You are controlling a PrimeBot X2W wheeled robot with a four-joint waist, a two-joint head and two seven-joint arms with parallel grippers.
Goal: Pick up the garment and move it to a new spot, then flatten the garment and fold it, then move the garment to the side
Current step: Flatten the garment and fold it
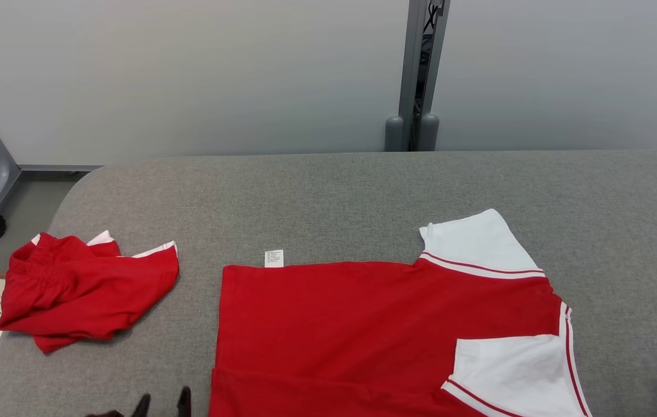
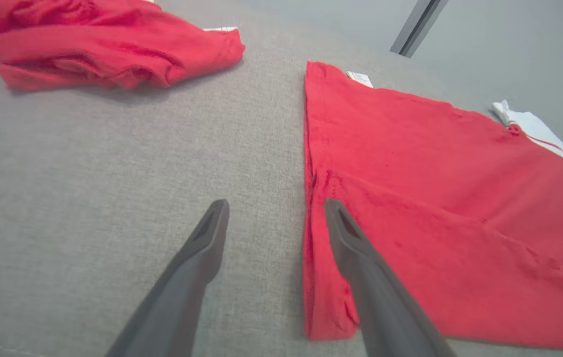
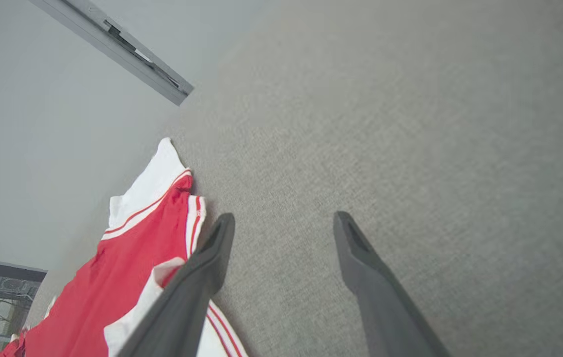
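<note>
In the head view, your garment (image 1: 386, 324) lies spread flat at lower centre and right on the grey woven bench (image 1: 328, 197), likely smoothed for folding; it is a soft red knit. A crumpled red garment (image 1: 85, 289) sits at the left. In the left wrist view, the left jaws stand apart, empty, straddling the red hem. In the right wrist view, the right jaws gape empty beside the white sleeves (image 3: 150, 186).
</note>
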